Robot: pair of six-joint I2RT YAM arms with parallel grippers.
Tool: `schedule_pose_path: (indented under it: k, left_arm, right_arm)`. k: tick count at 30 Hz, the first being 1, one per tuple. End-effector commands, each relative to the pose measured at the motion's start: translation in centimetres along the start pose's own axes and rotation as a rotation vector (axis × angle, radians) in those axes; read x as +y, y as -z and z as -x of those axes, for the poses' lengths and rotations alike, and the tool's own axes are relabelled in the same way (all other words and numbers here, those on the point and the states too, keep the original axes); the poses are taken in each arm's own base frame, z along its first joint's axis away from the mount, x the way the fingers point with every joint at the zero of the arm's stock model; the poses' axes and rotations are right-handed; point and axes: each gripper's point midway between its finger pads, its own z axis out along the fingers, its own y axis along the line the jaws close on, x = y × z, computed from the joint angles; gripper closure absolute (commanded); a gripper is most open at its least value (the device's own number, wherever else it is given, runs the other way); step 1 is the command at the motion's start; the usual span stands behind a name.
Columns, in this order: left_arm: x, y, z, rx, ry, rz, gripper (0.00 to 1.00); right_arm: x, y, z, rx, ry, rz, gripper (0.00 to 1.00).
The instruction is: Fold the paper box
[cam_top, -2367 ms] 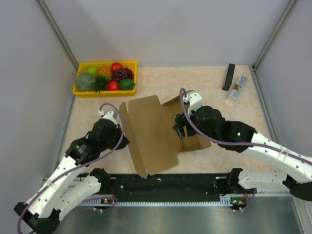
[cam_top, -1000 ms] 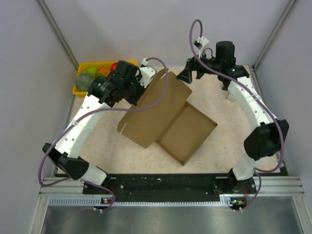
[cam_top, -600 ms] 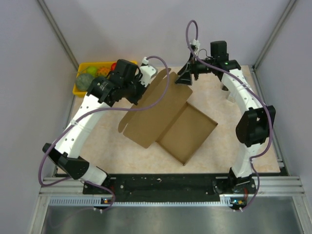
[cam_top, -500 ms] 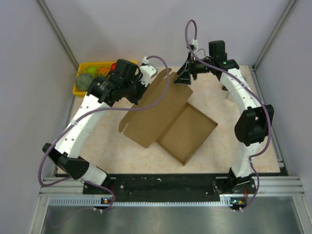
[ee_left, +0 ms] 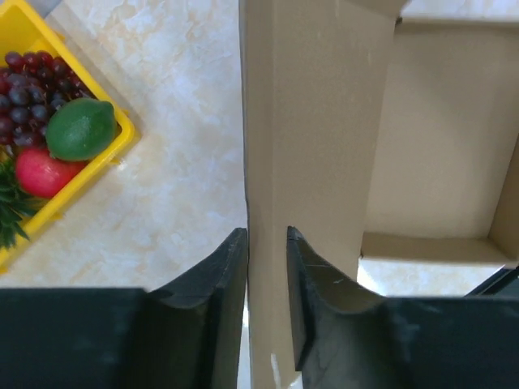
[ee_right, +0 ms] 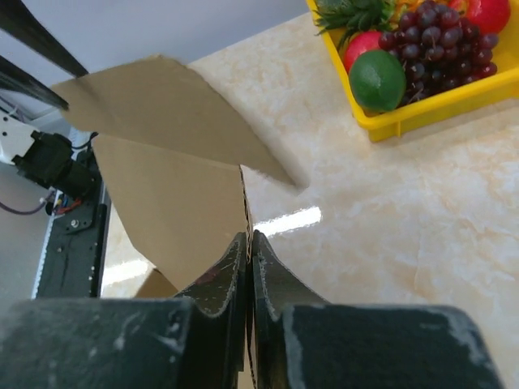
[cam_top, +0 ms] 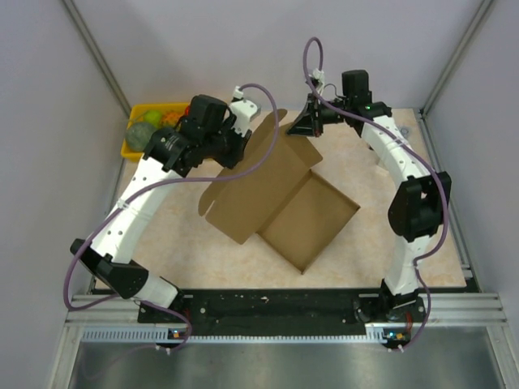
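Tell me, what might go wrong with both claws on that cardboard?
The right gripper pinches only a thin edge of the paper box, so the flap could tear or slip out. The left gripper straddles the raised panel with a gap showing; if loose, the panel may flop over.

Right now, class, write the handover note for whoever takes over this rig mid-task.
Left gripper: fingers straddle the raised panel's edge; whether they pinch it is unclear.
Right gripper: shut on a flap edge at the far side.
Paper box: mid-table, open, large panel lifted, base lying flat. Fruit tray sits apart, far left.
Done: the base appears to have walls up.
Left: probably tuck the flaps and close the panel.
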Motion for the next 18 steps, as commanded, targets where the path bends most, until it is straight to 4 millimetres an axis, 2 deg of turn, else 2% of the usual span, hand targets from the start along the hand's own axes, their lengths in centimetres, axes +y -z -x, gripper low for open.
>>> schedule_pose_path:
  k: [1, 2, 3, 4, 5, 6, 7, 8, 9, 11, 12, 15, 18]
  left_arm:
    - [2.5, 3.3, 3.8, -0.217, 0.176, 0.103, 0.6]
    - [3.0, 3.9, 3.7, -0.245, 0.209, 0.111, 0.57]
    - [3.9, 5.0, 2.5, -0.266, 0.273, 0.123, 0.5]
    - [4.5, 5.8, 2.7, -0.32, 0.341, 0.141, 0.27]
    - [5.1, 6.4, 2.1, -0.341, 0.377, 0.165, 0.16]
    - [5.7, 7.4, 0.3, -0.36, 0.446, 0.203, 0.08]
    - [6.0, 7.7, -0.6, -0.375, 0.472, 0.227, 0.03]
    - [6.0, 8.0, -0.9, -0.406, 0.488, 0.23, 0.02]
    - [5.4, 7.7, -2.9, -0.391, 0.526, 0.228, 0.02]
    - [4.6, 7.0, -5.1, -0.357, 0.561, 0.214, 0.04]
    - [3.9, 6.2, -7.2, -0.322, 0.601, 0.207, 0.04]
    - [2.6, 5.2, -10.9, -0.292, 0.671, 0.189, 0.05]
    - [1.1, 3.7, -12.3, -0.302, 0.714, 0.107, 0.02]
  right_arm:
    - [0.2, 0.0, 1.6, -0.06, 0.132, -0.01, 1.0]
    - [0.0, -0.1, 1.0, -0.063, 0.128, -0.011, 1.0]
    - [-0.2, 0.3, 0.9, -0.077, 0.102, -0.019, 1.0]
    - [-0.1, 0.6, 1.9, -0.11, 0.156, -0.02, 1.0]
    - [-0.4, 0.7, 1.1, -0.113, 0.114, -0.026, 1.0]
    - [-0.7, 1.1, 1.1, -0.128, 0.119, -0.041, 1.0]
    - [-1.0, 1.4, 1.3, -0.143, 0.133, -0.054, 1.0]
    - [-1.0, 1.5, 1.4, -0.165, 0.123, -0.059, 1.0]
    - [-1.1, 1.7, 1.4, -0.175, 0.122, -0.067, 1.0]
    - [-1.1, 1.9, 2.0, -0.206, 0.14, -0.085, 1.0]
    - [-1.1, 2.1, 2.0, -0.216, 0.141, -0.094, 1.0]
    - [-1.4, 2.9, 2.5, -0.25, 0.16, -0.152, 1.0]
    - [-1.6, 3.3, 2.8, -0.268, 0.173, -0.197, 1.0]
